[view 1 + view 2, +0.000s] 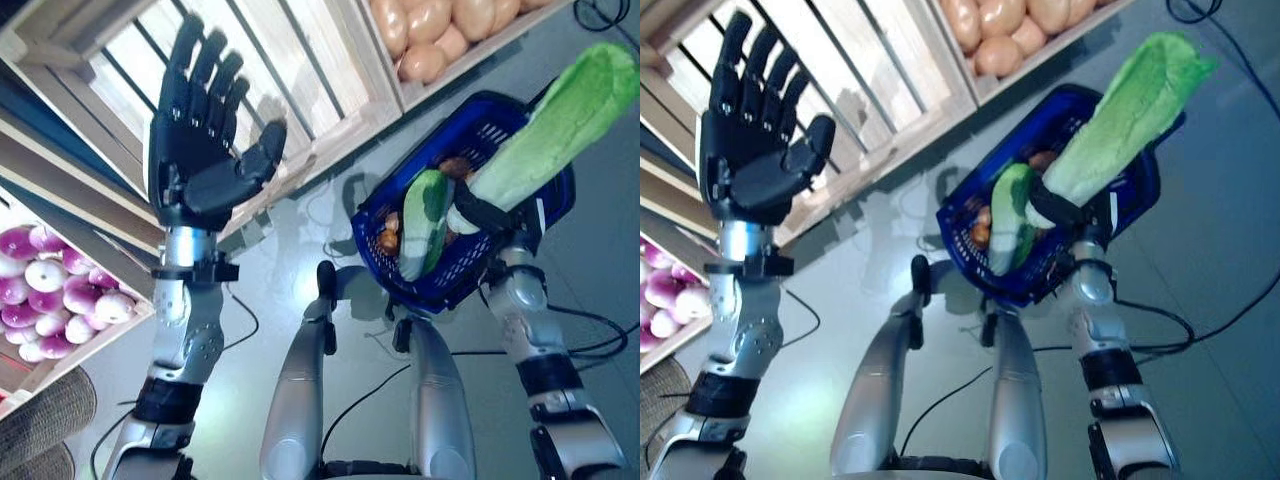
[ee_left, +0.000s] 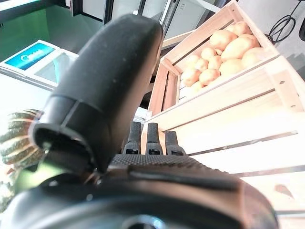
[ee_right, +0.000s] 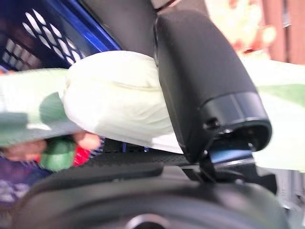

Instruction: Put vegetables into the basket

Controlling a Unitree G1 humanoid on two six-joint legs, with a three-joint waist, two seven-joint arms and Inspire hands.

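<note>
My right hand [image 1: 487, 214] is shut on a long pale-green leafy cabbage [image 1: 560, 125] and holds its white stem end over the blue plastic basket [image 1: 478, 130] on the floor. The leafy end points up and away past the basket's far rim. In the right wrist view the thumb [image 3: 205, 81] presses on the white stem [image 3: 119, 100]. In the basket lie a green cucumber [image 1: 422, 220] and some brown and orange vegetables [image 1: 388, 238]. My left hand [image 1: 205, 130] is raised, open and empty, in front of the wooden stand, its fingers straight.
Wooden crates of the stand [image 1: 300, 90] run along the left and top, close behind my left hand. The basket stands on the grey floor [image 1: 300, 250] just below the stand's edge.
</note>
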